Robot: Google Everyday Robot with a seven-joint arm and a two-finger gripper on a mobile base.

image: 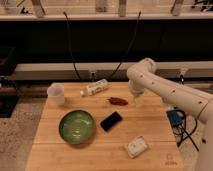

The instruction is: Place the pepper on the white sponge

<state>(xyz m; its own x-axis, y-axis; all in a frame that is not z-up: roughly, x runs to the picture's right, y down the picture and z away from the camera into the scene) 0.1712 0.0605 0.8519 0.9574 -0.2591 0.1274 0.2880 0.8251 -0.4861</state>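
Observation:
The pepper (118, 101) is small, dark red-brown and tapered, and lies on the wooden table (150, 125) right of centre toward the back. The white sponge (136, 146) lies flat near the table's front right. My white arm reaches in from the right, bends at the elbow (142, 72) and points down. The gripper (135, 101) hangs just right of the pepper, well above the tabletop. It holds nothing that I can see.
A green bowl (76, 126) sits at the front left. A black phone (111, 121) lies between the bowl and the sponge. A white bottle (95, 88) lies on its side at the back, a white cup (56, 93) at the back left. Cables hang behind the table.

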